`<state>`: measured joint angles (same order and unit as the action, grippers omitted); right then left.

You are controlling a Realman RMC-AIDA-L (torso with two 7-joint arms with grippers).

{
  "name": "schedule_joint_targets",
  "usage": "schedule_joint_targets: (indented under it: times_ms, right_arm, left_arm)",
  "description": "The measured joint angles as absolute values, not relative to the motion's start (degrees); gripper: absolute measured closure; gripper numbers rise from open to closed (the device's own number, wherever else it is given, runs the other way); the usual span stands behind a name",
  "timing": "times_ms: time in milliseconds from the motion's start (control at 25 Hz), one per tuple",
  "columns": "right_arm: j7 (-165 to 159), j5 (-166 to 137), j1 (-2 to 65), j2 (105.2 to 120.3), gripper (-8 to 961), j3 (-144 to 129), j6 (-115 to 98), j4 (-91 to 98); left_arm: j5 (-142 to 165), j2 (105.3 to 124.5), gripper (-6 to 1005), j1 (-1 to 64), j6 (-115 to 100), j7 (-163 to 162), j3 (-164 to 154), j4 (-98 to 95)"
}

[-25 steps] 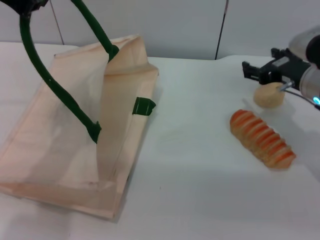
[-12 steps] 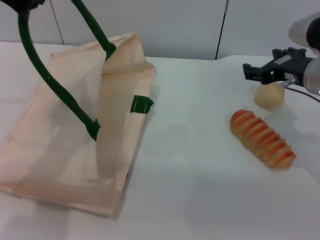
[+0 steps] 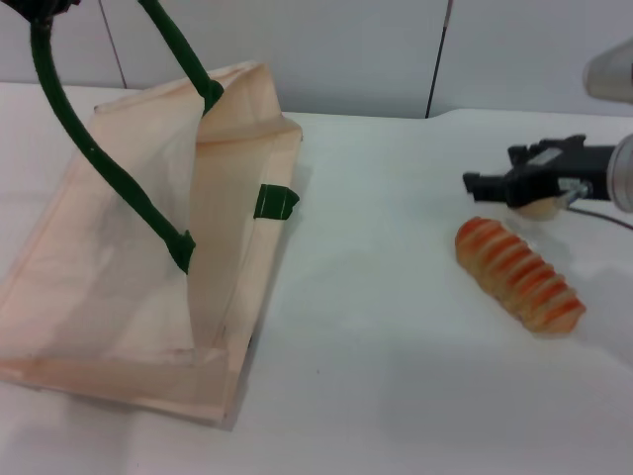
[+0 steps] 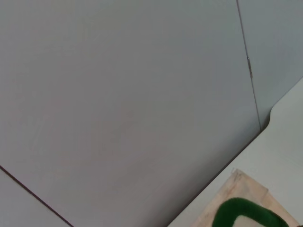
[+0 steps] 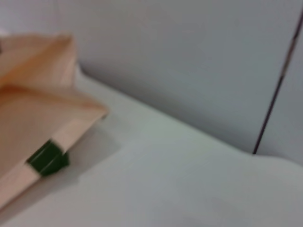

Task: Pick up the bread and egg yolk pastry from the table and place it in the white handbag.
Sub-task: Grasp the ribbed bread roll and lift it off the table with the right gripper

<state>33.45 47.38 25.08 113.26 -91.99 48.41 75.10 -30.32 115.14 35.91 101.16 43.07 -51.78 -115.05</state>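
The white handbag [image 3: 119, 277] lies at the left of the table, its mouth pulled open by one dark green handle [image 3: 89, 148]. My left gripper [image 3: 45, 6], barely in view at the top edge, holds that handle up. The striped bread [image 3: 519, 275] lies at the right. The egg yolk pastry [image 3: 542, 207] sits just behind it, its top covered by my right gripper [image 3: 495, 170]. That gripper is low over the pastry with its fingers apart. The handbag also shows in the right wrist view [image 5: 33, 127].
A green handle tab [image 3: 275, 202] sits on the bag's right edge and shows in the right wrist view [image 5: 47, 158]. A grey wall runs behind the white table [image 3: 376, 327]. The left wrist view shows the handle loop [image 4: 246, 213] and the wall.
My right gripper has moved toward me and slightly left, now covering the top of the pastry. The bag's open side has shifted slightly left. The bread has not moved.
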Motion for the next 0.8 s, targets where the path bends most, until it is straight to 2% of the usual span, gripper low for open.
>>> schedule_joint_targets:
  times_ms: [440, 560, 800]
  right_arm:
    - [34.2, 42.3, 25.3, 113.69, 222, -91.4, 58.7, 78.0]
    - [33.8, 39.9, 25.5, 113.77, 179, -91.1, 61.1, 78.8]
    - [34.3, 32.3, 27.0, 115.75, 134, -87.1, 66.4, 77.8]
  left_arm:
    - [-30.2, 115.01, 876, 35.8, 101.1, 43.2, -51.8, -114.0]
    - [-30.1, 114.98, 876, 35.8, 101.0, 43.2, -51.8, -113.6]
    - [-30.0, 114.86, 876, 35.9, 101.0, 43.2, -51.8, -113.6]
